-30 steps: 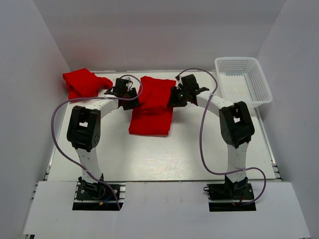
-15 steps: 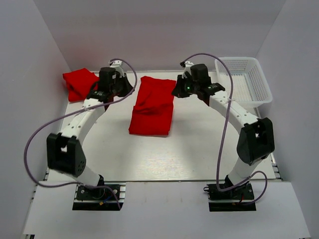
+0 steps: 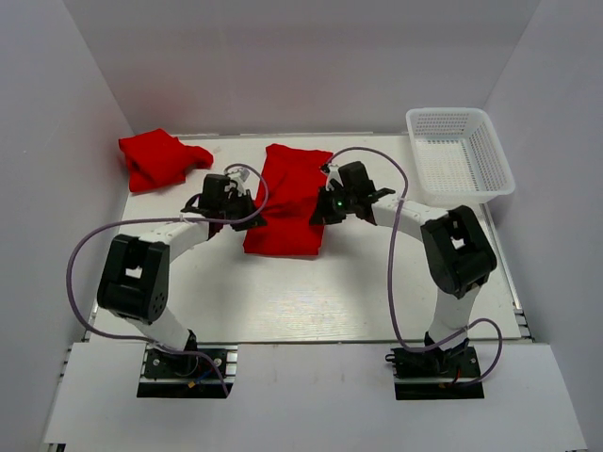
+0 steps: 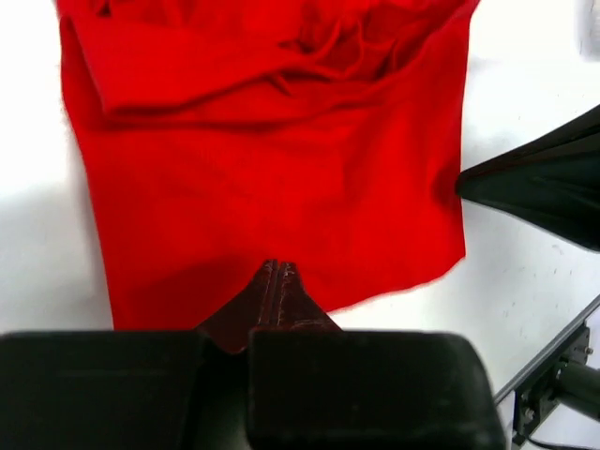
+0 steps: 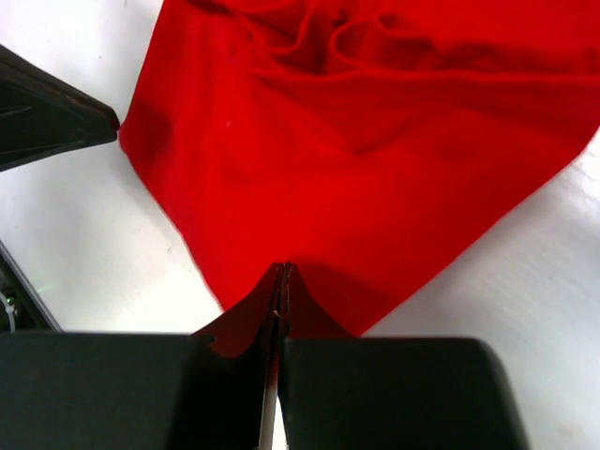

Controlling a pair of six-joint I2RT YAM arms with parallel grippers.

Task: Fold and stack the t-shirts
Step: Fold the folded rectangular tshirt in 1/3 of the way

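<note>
One t-shirt [image 4: 272,159] in both wrist views, second t-shirt [image 3: 160,158] only overhead.

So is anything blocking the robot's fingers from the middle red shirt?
Nothing visible does: the left fingers and right fingers are shut just above the middle t-shirt, one near each side edge.

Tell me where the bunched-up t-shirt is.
In the top view, the bunched-up t-shirt lies at the table's far left corner, beyond the left gripper and apart from the other t-shirt at mid-table.
</note>
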